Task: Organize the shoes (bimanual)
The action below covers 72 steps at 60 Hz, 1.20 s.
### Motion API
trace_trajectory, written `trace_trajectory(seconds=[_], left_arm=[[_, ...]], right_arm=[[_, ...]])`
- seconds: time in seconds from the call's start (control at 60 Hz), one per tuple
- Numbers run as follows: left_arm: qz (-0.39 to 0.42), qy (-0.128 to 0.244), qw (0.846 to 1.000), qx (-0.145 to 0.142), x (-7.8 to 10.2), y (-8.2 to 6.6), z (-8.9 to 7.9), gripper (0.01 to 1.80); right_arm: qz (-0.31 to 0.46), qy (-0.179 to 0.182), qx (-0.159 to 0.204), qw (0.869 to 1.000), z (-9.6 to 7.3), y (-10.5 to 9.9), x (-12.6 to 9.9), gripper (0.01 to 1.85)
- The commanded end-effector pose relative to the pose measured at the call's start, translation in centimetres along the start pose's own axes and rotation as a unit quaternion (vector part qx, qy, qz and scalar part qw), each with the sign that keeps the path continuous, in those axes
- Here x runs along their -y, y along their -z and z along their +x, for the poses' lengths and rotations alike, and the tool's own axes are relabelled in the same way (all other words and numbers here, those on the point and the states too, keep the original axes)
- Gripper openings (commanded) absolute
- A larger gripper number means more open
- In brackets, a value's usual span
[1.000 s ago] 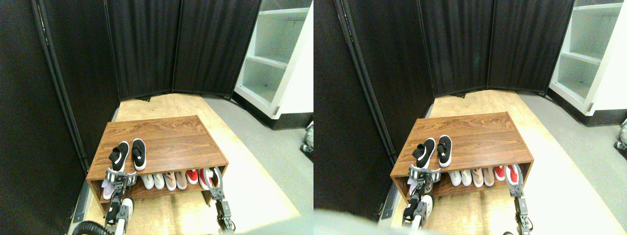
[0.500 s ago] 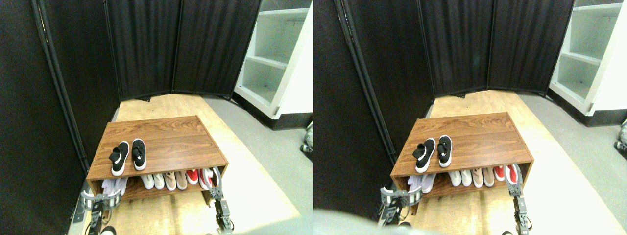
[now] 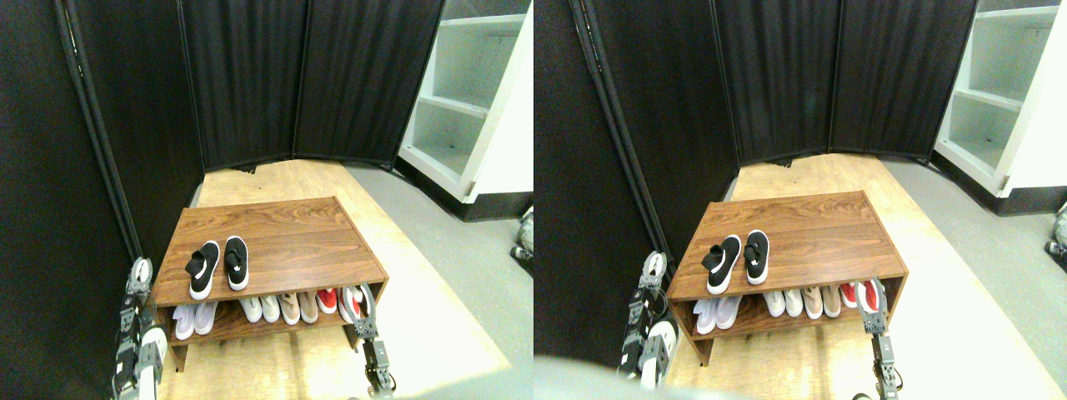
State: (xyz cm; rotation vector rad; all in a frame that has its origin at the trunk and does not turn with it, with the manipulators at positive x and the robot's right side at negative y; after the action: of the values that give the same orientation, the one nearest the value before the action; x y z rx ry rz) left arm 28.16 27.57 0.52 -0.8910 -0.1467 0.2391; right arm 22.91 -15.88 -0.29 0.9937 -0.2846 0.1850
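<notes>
Black shoes (image 3: 216, 267) side by side on wooden shoe bench (image 3: 283, 229), black curtains (image 3: 250, 75) behind, finger states unclear

Shoes (image 3: 216, 267) side by side atop bench (image 3: 300, 242), left front.

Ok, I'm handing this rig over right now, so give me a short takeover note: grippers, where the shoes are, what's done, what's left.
Left gripper: raised off the rack's left end, holding nothing; jaws unclear.
Right gripper: at the front right corner of the shoe rack, by the red shoes; jaws unclear.
Black shoes: side by side on the rack top, left part, toes toward the robot.
Done: pair is up on the rack top.
Left: nudging the shoes closer together, then probably pulling the arms back.
</notes>
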Motion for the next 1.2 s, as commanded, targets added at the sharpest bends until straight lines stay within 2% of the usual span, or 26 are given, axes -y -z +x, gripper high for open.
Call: trace_trajectory(seconds=[0.017,0.167,0.2,0.3,0.333,0.383,0.5,0.6,0.767,0.9,1.05,1.2], left_arm=[[0.003,0.005,1.000,-0.014,0.2,0.7,1.1,0.01],[0.041,-0.017,0.999,-0.027,0.5,2.5,2.2,0.01],[0.052,-0.016,0.998,-0.039,0.6,3.0,2.3,0.01],[0.027,-0.037,0.997,-0.056,0.6,4.0,2.7,0.01],[0.036,-0.043,0.997,-0.052,0.6,4.4,2.7,0.01],[0.037,-0.042,0.997,-0.056,0.6,4.9,2.7,0.01],[0.049,-0.042,0.995,-0.072,0.1,6.9,2.9,0.01],[0.039,-0.049,0.994,-0.089,0.1,8.3,3.0,0.01],[0.027,-0.065,0.992,-0.101,0.5,10.4,3.0,0.01],[0.016,-0.078,0.992,-0.097,1.0,11.3,2.8,0.01],[0.007,-0.065,0.992,-0.112,1.3,12.3,2.7,0.01],[0.004,-0.068,0.991,-0.117,1.9,12.3,2.4,0.01]], right_arm=[[0.002,-0.018,0.002,1.000,0.0,0.1,-0.5,0.24],[0.004,-0.017,0.006,1.000,0.0,0.0,-0.5,0.25],[0.004,-0.013,0.005,1.000,-0.1,0.0,-0.5,0.25],[0.005,-0.015,0.007,1.000,-0.1,-0.1,-0.5,0.25],[0.006,-0.016,0.007,1.000,-0.1,-0.1,-0.5,0.25],[0.007,-0.015,0.006,1.000,0.0,-0.1,-0.5,0.25],[0.006,-0.014,0.006,1.000,0.0,-0.1,-0.5,0.25],[0.012,-0.011,0.006,1.000,0.0,-0.1,-0.6,0.25],[-0.003,-0.016,0.011,1.000,0.0,-0.4,-0.6,0.24],[-0.003,-0.015,0.012,1.000,0.0,-0.6,-0.7,0.24],[-0.004,-0.016,0.012,1.000,0.0,-0.7,-0.6,0.24],[-0.011,-0.017,0.014,1.000,0.0,-0.6,-0.6,0.24]])
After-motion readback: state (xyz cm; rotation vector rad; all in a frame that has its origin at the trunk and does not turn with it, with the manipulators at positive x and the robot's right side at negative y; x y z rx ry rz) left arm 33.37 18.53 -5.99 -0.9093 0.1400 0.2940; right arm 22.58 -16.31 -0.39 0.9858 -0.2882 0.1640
